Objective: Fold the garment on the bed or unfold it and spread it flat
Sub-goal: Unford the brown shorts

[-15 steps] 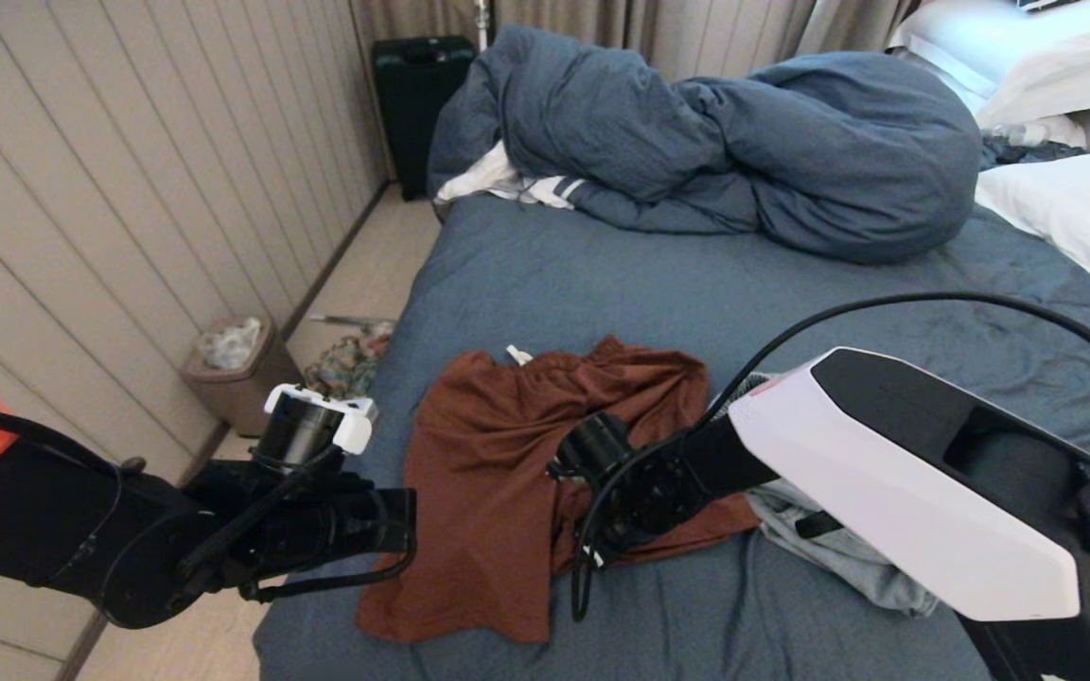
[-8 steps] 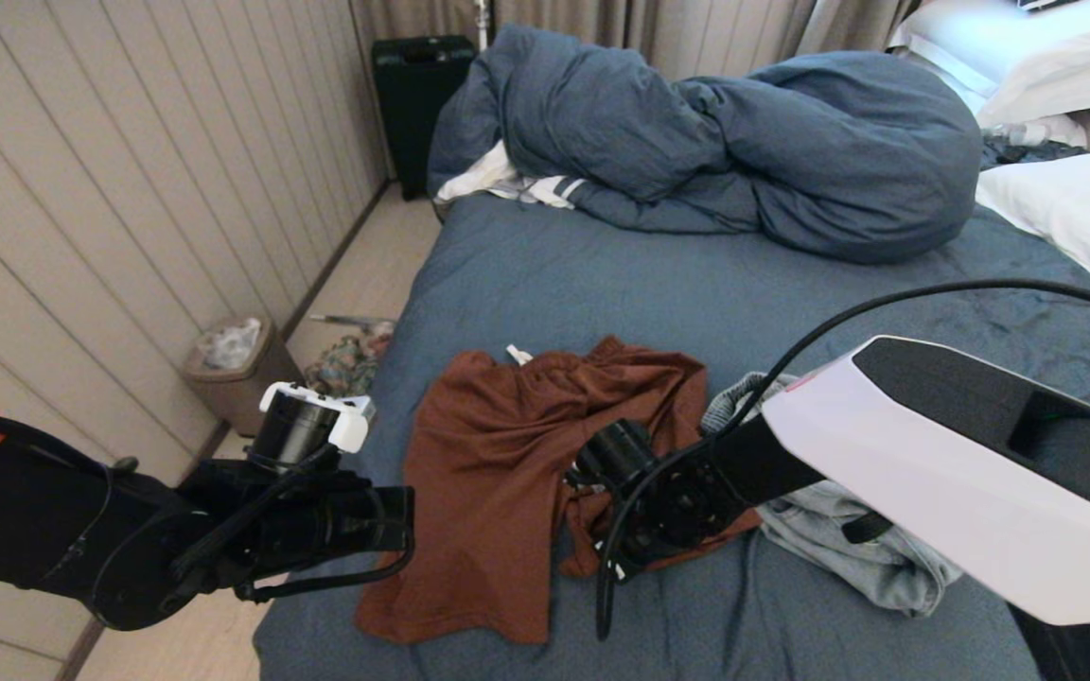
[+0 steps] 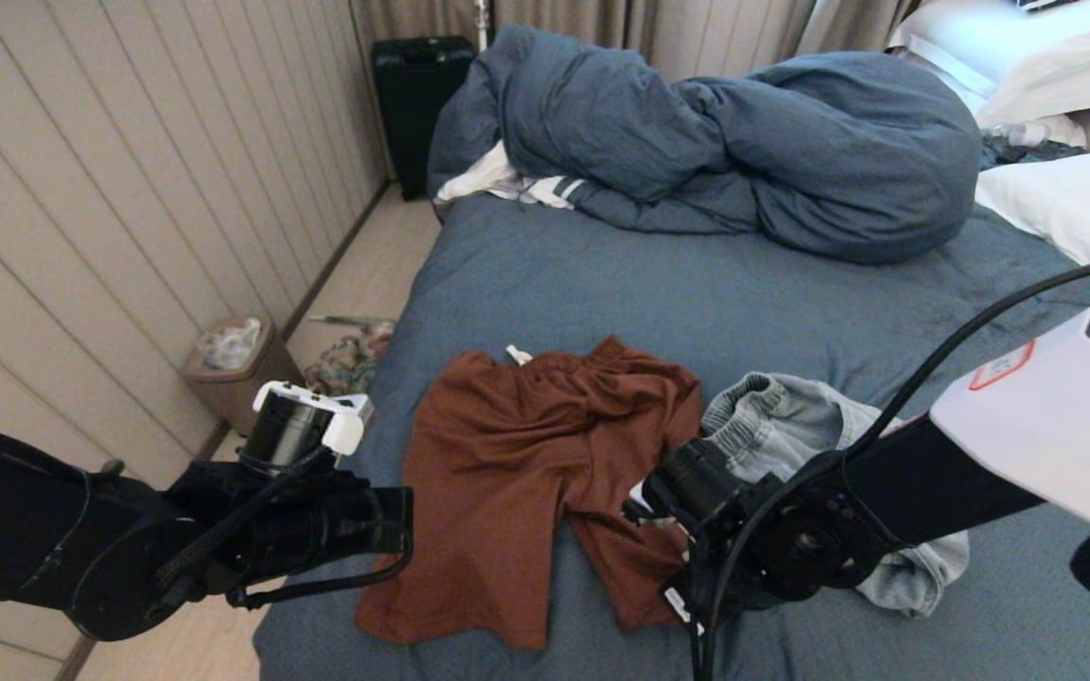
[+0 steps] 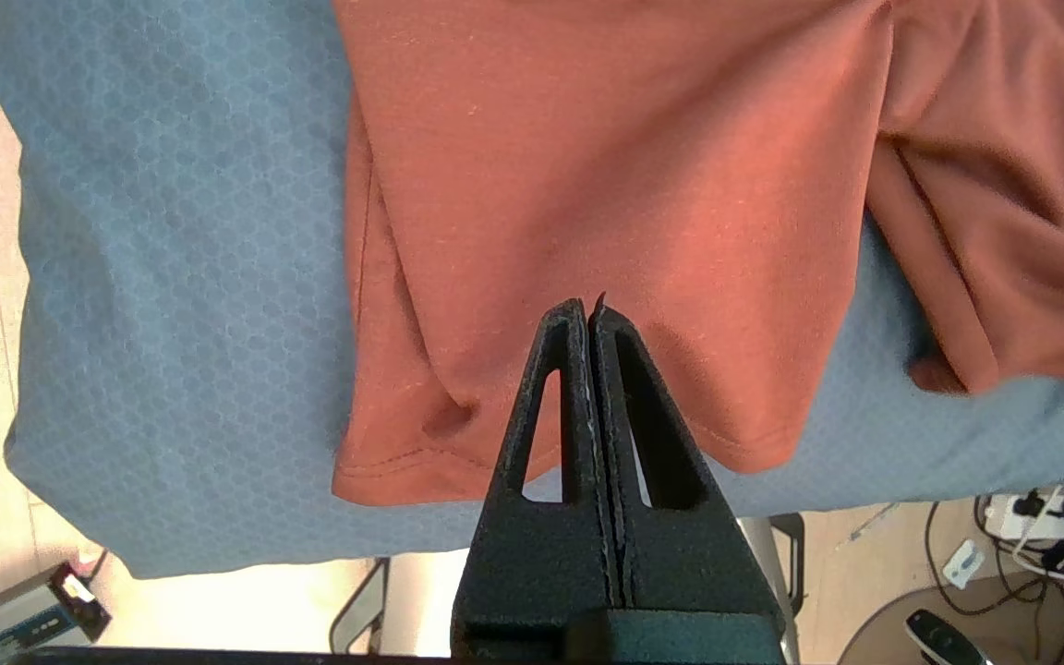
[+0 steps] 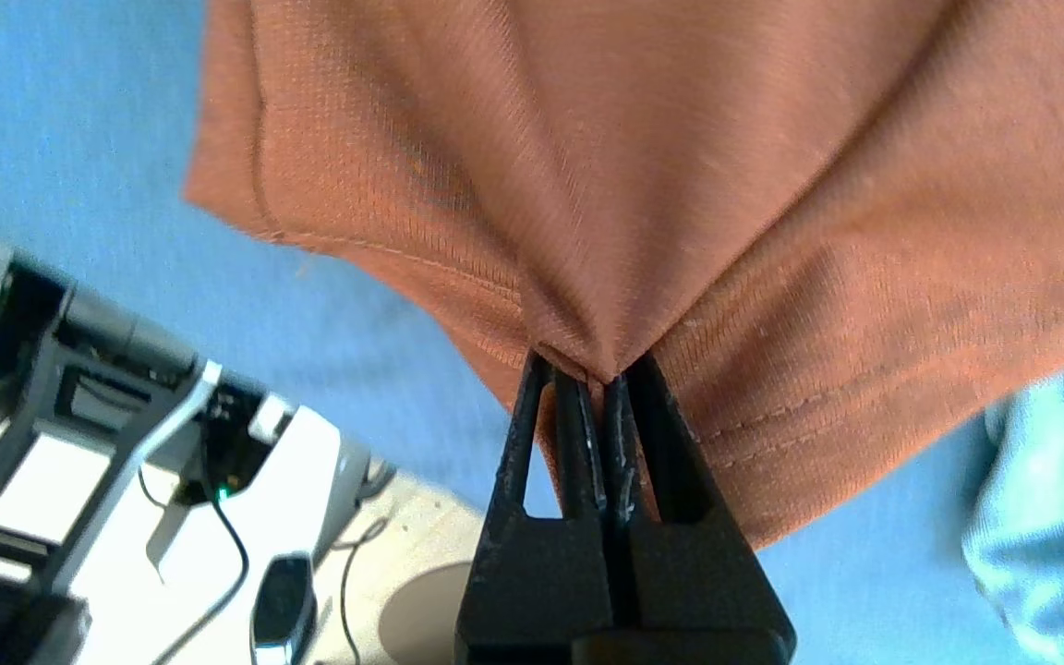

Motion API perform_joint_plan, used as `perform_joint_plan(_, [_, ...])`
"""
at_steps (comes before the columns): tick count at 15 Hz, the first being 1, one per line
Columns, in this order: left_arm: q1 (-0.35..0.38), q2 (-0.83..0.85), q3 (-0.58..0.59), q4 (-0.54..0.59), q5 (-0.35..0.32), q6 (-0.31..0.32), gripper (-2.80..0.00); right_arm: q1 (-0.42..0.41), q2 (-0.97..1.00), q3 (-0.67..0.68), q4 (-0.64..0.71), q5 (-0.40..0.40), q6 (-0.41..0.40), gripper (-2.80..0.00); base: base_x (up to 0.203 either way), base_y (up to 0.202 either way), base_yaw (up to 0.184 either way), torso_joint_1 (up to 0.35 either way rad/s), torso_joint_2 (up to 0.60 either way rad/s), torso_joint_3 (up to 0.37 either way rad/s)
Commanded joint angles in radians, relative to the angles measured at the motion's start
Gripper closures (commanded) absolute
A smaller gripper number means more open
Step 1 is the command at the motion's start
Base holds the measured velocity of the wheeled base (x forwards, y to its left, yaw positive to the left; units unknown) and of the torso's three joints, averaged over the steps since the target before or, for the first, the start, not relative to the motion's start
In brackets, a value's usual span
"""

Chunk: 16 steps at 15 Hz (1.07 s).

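Shorts [image 5: 587,185], rust-brown, were pinched at a leg hem in our right gripper [image 5: 598,374], its fingers pressed onto the fabric, which tented away from the tips. Just beside that gripper lay pale grey-blue clothing [image 3: 791,416]. Our left gripper [image 4: 589,314] had its fingers pressed together on nothing, over the shorts' other leg near its hem. Under both grippers spread the bed [image 3: 602,284], with the bunched duvet [image 3: 744,142] well beyond.

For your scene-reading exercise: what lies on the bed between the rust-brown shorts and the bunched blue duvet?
Nothing: only bare slate-blue bed sheet separates the rust-brown shorts from the bunched blue duvet, seen in the head view.
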Motion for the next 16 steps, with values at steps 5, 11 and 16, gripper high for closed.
perform_joint_plan(5, [-0.001,-0.003,0.000,-0.003,0.001,-0.002,0.00,0.011,-0.055,0.156,-0.083,-0.001,0.000,0.00,0.000,0.000,0.000,0.000,0.00,0.000])
perform_joint_plan(11, [-0.002,0.004,0.000,-0.003,0.001,-0.002,0.00,0.000,-0.065,0.274,-0.198,-0.005,-0.001,-0.99,0.000,0.000,0.000,0.000,0.00,0.000])
perform_joint_plan(16, [-0.002,0.005,0.000,-0.003,-0.002,-0.002,0.00,-0.002,-0.084,0.323,-0.285,-0.002,0.000,-2.80,0.000,0.000,0.000,0.000,0.00,0.000])
